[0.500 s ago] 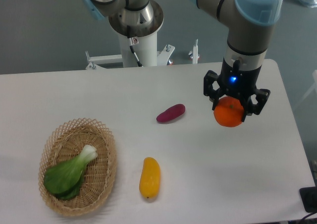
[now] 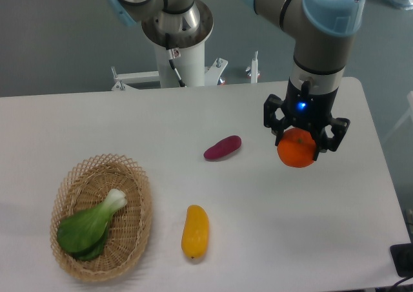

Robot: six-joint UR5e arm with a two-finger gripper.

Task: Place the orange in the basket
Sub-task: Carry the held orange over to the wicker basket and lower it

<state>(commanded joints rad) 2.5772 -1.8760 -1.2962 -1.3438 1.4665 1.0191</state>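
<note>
The round bright orange is held between the black fingers of my gripper, lifted above the white table at the right. The gripper is shut on it from above. The oval tan wicker basket sits at the front left of the table, far from the gripper. A green leafy vegetable lies inside it.
A purple oblong vegetable lies near the table's middle, left of the gripper. A yellow-orange elongated fruit lies at the front centre, right of the basket. The arm's white base post stands behind the table.
The gripper with the orange has shifted very slightly left. Nothing else has moved.
</note>
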